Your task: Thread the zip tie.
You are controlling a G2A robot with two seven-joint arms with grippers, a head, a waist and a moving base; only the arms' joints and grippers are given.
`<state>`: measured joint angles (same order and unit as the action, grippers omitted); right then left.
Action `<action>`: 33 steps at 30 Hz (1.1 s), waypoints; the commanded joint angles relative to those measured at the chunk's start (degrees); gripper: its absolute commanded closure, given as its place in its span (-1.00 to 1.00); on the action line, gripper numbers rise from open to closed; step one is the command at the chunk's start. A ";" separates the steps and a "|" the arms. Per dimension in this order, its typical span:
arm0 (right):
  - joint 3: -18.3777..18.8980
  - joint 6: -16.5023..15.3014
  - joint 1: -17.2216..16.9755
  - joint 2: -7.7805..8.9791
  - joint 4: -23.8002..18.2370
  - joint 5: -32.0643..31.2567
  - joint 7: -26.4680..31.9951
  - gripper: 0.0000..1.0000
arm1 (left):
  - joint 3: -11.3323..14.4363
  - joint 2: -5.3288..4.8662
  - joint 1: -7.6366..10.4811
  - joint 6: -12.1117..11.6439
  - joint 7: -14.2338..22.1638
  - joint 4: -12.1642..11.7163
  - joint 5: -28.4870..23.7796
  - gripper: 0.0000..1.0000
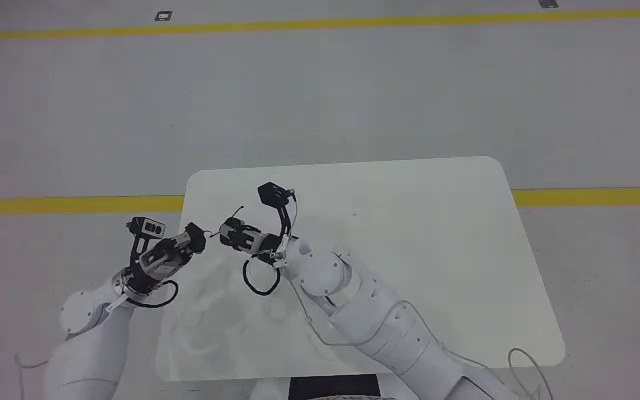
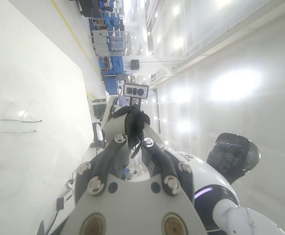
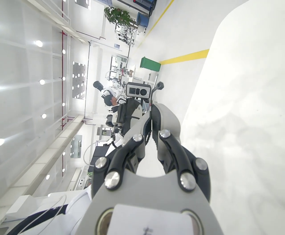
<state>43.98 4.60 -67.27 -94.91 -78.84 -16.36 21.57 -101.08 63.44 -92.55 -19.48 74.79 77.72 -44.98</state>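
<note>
I work in a big, bright robotics hall, not a home. My white table [image 1: 450, 260] stands on a pale factory floor marked with yellow lines [image 1: 320, 22]. Far off I see blue equipment racks [image 2: 111, 60], a green bin [image 3: 150, 64], a potted plant [image 3: 118, 14] and rows of ceiling lamps [image 3: 39, 43].

table [image 1: 430, 260]: far side and right edge open, wide room for a pass there

left edge crowded: left gripper [image 1: 197, 240] and right gripper [image 1: 226, 235] tip to tip, just apart, both pinched closed, thin zip tie [image 1: 212, 232] strung across the gap, no way between

right arm [image 1: 370, 310] lies slantwise over the near middle, bars a low sweep; its wrist camera [image 1: 272, 192] juts toward the far edge

two thin dark lines [image 2: 22, 121] flat on the tabletop, ties or shadows, cannot tell
</note>
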 commanded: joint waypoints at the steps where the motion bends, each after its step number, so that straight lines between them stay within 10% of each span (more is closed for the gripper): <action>1: -0.06 -0.55 -0.03 -0.10 0.14 0.43 -0.81 1.00 | 0.10 0.02 0.11 0.00 0.03 -0.15 0.08 1.00; 33: 0.93 -0.42 -0.10 0.30 0.08 -0.89 -1.83 1.00 | 0.85 0.30 1.25 0.00 -0.62 -0.72 0.96 1.00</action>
<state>44.86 4.04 -67.29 -94.66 -78.57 -17.02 19.75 -100.23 63.74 -91.30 -19.48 74.16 77.00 -44.01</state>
